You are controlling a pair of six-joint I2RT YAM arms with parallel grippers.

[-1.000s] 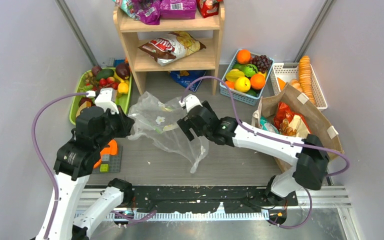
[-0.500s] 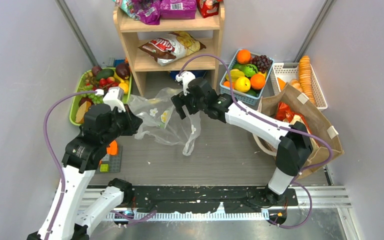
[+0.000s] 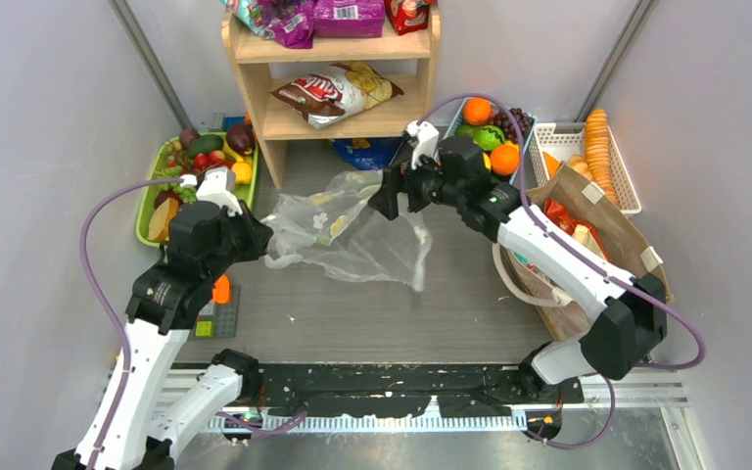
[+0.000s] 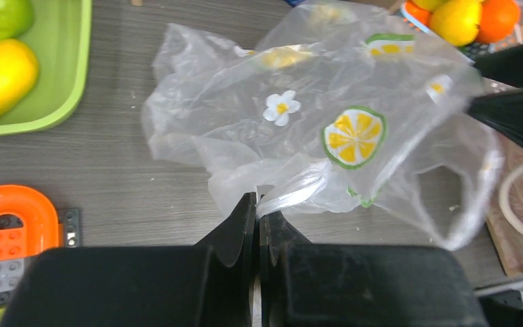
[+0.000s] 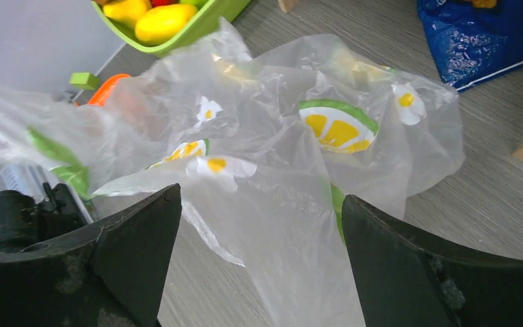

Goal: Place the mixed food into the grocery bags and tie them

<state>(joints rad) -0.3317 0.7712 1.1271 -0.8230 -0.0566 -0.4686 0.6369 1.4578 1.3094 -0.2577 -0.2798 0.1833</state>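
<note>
Pinching only a thin twist of film, your left tool (image 4: 259,204) is clamped tight on the near edge of the clear plastic bag (image 3: 348,235). That is the weak spot: a hard pull from the far side could slide the strand out or tear it.

Your right tool (image 5: 260,197) stands with its fingers wide apart over the bag's far side, with film bunched between them but nothing gripped. Close there and you may catch both layers, sealing the mouth instead of opening it. I cannot tell which fold is the rim.

The bag sags between the two arms, its lower part on the bench (image 3: 352,323), and I see no food in it. Mind your right arm as well: it reaches across just beside the brown tote (image 3: 632,245) and could snag its white handle (image 3: 509,284).

The bench is smooth grey wood-grain, so light film will skate on it rather than stay put. Pale walls close in on both sides and at the back. The wooden shelf (image 3: 255,98) with its snack packets (image 3: 338,93) stands at the back, the green tray (image 3: 147,211) of fruit on the left and the white basket (image 3: 627,191) on the right. Free space is scarce.
</note>
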